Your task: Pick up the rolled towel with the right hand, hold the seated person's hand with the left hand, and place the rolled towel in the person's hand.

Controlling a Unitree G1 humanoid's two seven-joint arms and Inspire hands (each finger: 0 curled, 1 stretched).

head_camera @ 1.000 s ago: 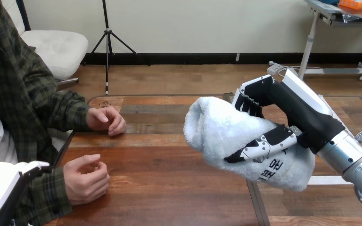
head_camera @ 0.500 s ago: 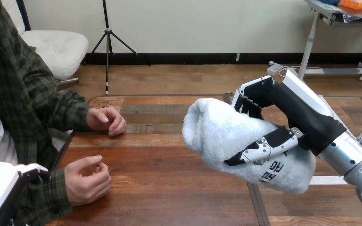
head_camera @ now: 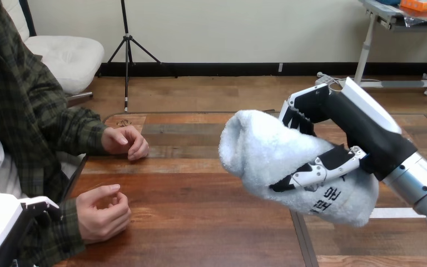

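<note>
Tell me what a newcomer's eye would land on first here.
The white rolled towel stands out first, held above the wooden table at the right, gripped by the right robot hand. At the left, the person's near hand and far hand rest on the table, loosely curled and empty.

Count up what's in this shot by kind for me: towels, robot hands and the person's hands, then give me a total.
rolled towel: 1
robot hands: 2, the right hand curled round the rolled towel, the left hand at the lower left
person's hands: 2, the far one and the near one, both resting on the table
Total: 5
</note>
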